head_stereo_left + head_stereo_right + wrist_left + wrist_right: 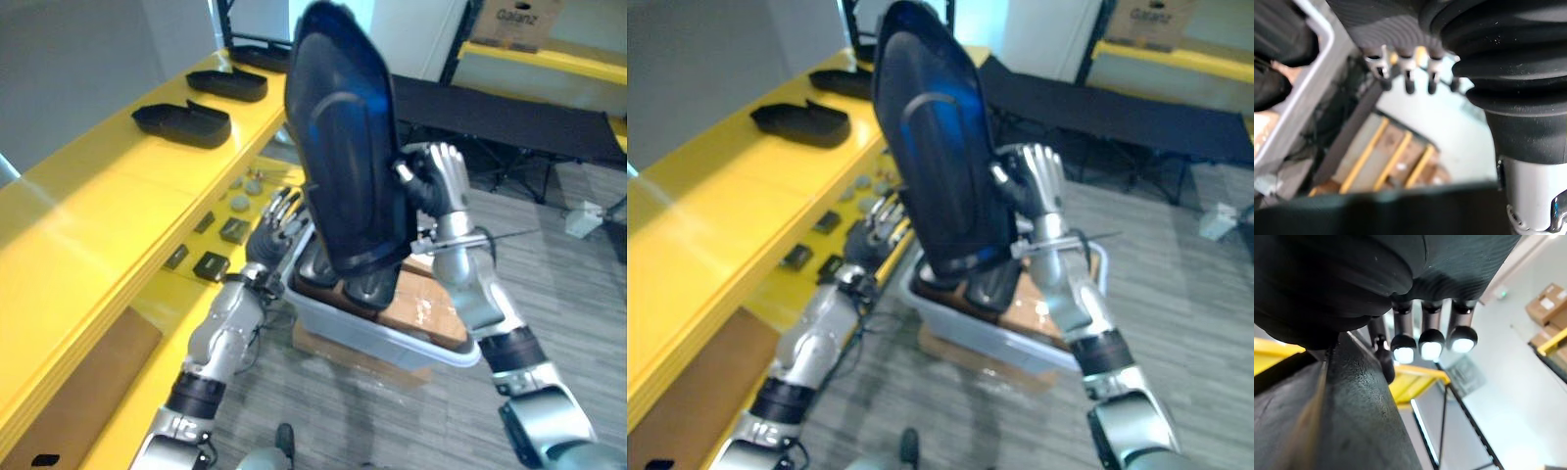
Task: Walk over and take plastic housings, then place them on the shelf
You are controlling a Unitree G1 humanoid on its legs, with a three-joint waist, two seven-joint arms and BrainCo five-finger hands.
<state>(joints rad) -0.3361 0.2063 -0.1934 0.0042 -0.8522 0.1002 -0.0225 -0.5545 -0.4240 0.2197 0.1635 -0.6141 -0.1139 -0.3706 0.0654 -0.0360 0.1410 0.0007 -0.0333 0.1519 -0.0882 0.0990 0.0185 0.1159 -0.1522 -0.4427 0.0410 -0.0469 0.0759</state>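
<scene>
I hold a big black plastic housing (343, 147) upright and off the bin, between my two hands. My right hand (441, 181) grips its right rim, thumb on the front face and fingers pointing up beside it. In the right wrist view the thumb (1383, 357) rests on the housing (1352, 406). My left hand (279, 223) is at the housing's lower left edge, fingers (1408, 81) straight and pointing up. Below stands a grey bin (392, 338) holding more dark housings (367, 284). Three more housings (183, 122) (227, 82) lie on the yellow shelf (98, 215).
The shelf runs along my left, and its lower level carries small dark parts (211, 264). The bin sits on a cardboard box (338, 352). A black cot (509, 122) stands behind, with a cardboard box (514, 22) on a far yellow rack.
</scene>
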